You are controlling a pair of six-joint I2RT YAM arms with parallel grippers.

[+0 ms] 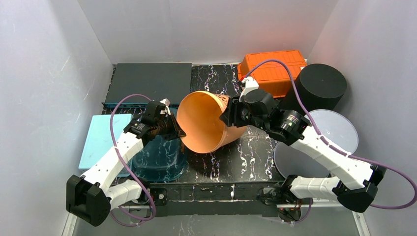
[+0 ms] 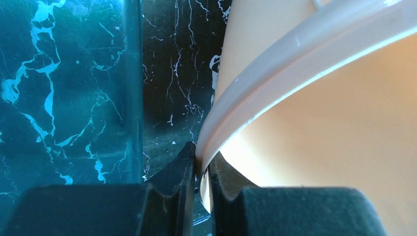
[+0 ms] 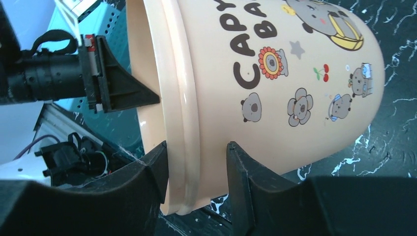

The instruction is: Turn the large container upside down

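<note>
The large container is a peach bucket (image 1: 206, 123) with cartoon prints, tipped on its side over the black marbled table, its mouth facing left. My left gripper (image 1: 179, 132) is shut on the bucket's rim; in the left wrist view its fingers pinch the pale rim (image 2: 255, 83), and the gripper (image 2: 201, 169) has one finger inside and one outside. My right gripper (image 1: 230, 115) is at the bucket's right side. In the right wrist view it (image 3: 196, 152) is open, its fingers standing either side of the rim band of the bucket (image 3: 275, 73).
A teal translucent bin (image 1: 160, 157) lies under the left arm, with a light blue lid (image 1: 103, 137) to its left. A dark box (image 1: 147, 81) is at the back left. An orange crate (image 1: 273, 66), a black cylinder (image 1: 319, 86) and grey round lids (image 1: 324, 132) are on the right.
</note>
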